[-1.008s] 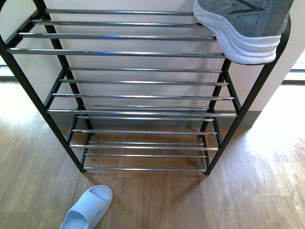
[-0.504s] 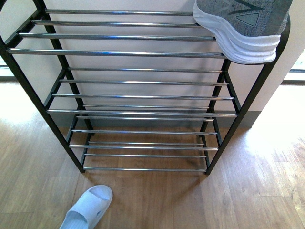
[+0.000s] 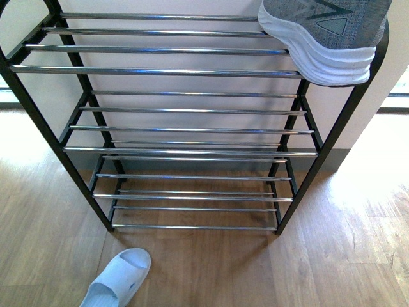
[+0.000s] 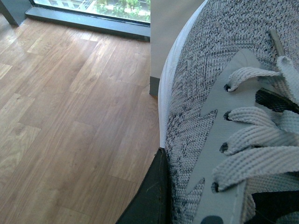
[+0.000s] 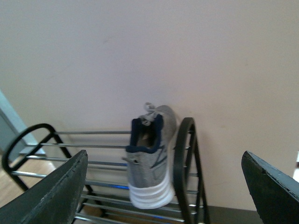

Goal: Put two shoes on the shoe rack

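One pale blue slipper (image 3: 118,280) is being seen nearest, lying on the wooden floor (image 3: 345,256) at the lower left of the front frame, apart from the shoe rack (image 3: 192,71) behind it. The rack's chrome rods are being carried by a black frame across the middle of the frame, against a pale wall (image 3: 192,83). At the upper right, a grey sneaker (image 3: 326,32) is being borne by the top tier, its white heel overhanging the front rod, just beside the black end arch. In the right wrist view the right gripper (image 5: 164,156) is being held wide apart, with nothing between its fingers (image 5: 51,196); beyond it the sneaker is being shown upright on the top tier. The left wrist view is being filled by a laced knit shoe (image 4: 196,116), with a dark shape (image 4: 147,200) touching its sole; whether the left gripper is clenched on it cannot be told.
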Controlling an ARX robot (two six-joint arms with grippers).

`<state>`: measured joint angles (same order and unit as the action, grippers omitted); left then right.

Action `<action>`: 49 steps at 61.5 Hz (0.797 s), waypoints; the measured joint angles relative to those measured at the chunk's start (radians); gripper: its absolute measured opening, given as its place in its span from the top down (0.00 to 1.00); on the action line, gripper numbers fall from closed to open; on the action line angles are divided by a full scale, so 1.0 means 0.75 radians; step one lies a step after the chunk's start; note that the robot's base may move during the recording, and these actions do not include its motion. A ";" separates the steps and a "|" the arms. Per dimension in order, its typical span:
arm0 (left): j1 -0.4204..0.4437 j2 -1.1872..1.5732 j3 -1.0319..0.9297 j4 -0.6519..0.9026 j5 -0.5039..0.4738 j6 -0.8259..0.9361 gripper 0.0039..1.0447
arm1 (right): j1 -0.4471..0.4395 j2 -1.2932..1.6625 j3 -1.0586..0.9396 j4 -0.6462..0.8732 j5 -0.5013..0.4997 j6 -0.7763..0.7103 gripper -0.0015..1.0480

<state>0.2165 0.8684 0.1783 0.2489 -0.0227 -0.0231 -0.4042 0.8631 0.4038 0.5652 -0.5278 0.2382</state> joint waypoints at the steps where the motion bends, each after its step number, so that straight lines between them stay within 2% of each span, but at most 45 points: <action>1: 0.000 0.000 0.000 0.000 0.000 0.000 0.98 | -0.003 0.002 -0.003 0.003 0.001 -0.001 0.09; 9: 0.000 0.000 0.000 0.000 0.000 0.000 0.98 | -0.004 0.002 -0.011 -0.002 0.014 -0.026 0.10; 12: 0.000 0.000 0.000 0.000 0.001 -0.001 0.98 | 0.023 -0.033 -0.007 -0.110 0.136 -0.108 0.18; 17: 0.000 0.000 0.000 0.000 0.000 0.000 0.98 | 0.069 -0.089 -0.050 -0.174 0.247 -0.198 0.29; 20: 0.000 0.000 0.000 0.000 -0.001 0.000 0.98 | 0.098 -0.123 -0.087 -0.178 0.282 -0.231 0.36; 28: 0.000 0.000 0.000 0.000 0.000 0.000 0.98 | 0.213 -0.249 -0.223 -0.178 0.391 -0.289 0.64; 40: 0.000 0.000 0.000 0.000 0.000 0.000 0.98 | 0.308 -0.373 -0.327 -0.196 0.486 -0.305 0.96; 49: 0.000 0.000 0.000 0.000 0.000 -0.001 0.98 | 0.360 -0.447 -0.374 -0.221 0.531 -0.311 0.98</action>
<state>0.2165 0.8684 0.1783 0.2489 -0.0227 -0.0235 -0.1345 0.5278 0.1230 0.3996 -0.1295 0.0051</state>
